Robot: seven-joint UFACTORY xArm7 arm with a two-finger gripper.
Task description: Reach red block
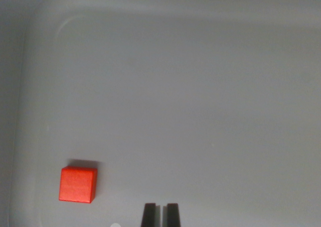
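one red block (77, 185) sits low on the wrist view's left, on a pale grey tray (200, 86). the gripper (160, 214) shows at the bottom edge, jaws nearly together, holding nothing, apart from the block.

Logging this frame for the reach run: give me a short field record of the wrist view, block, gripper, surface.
target: red block, lower left of the wrist view, resting flat on the tray
gripper: bottom centre, fingertips nearly together with a thin gap, holding nothing
relation: block lies to the wrist view's left of the gripper, apart, no contact
surface: grey tray with a rounded raised rim at top left
other objects: a small whitish round thing, partly visible at the bottom edge between block and gripper
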